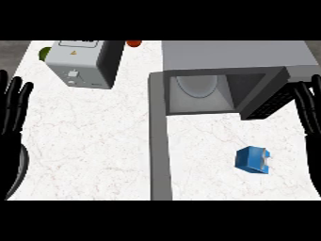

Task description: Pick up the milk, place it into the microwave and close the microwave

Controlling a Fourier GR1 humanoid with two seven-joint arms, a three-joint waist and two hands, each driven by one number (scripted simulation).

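Milk carton (254, 159) lying untouched on the counter (93, 141), near right, just outside the open microwave (225, 89). Left hand (3, 117) and right hand (319, 117) spread, fingers up, holding nothing, resting at either edge. Door (160, 141) swung wide toward the near side. Farther left, a grey appliance (83, 63). Nothing done yet: pick, place and close all left.

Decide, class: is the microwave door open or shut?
Open. The microwave door swings out toward the viewer, exposing the cavity and its round plate.
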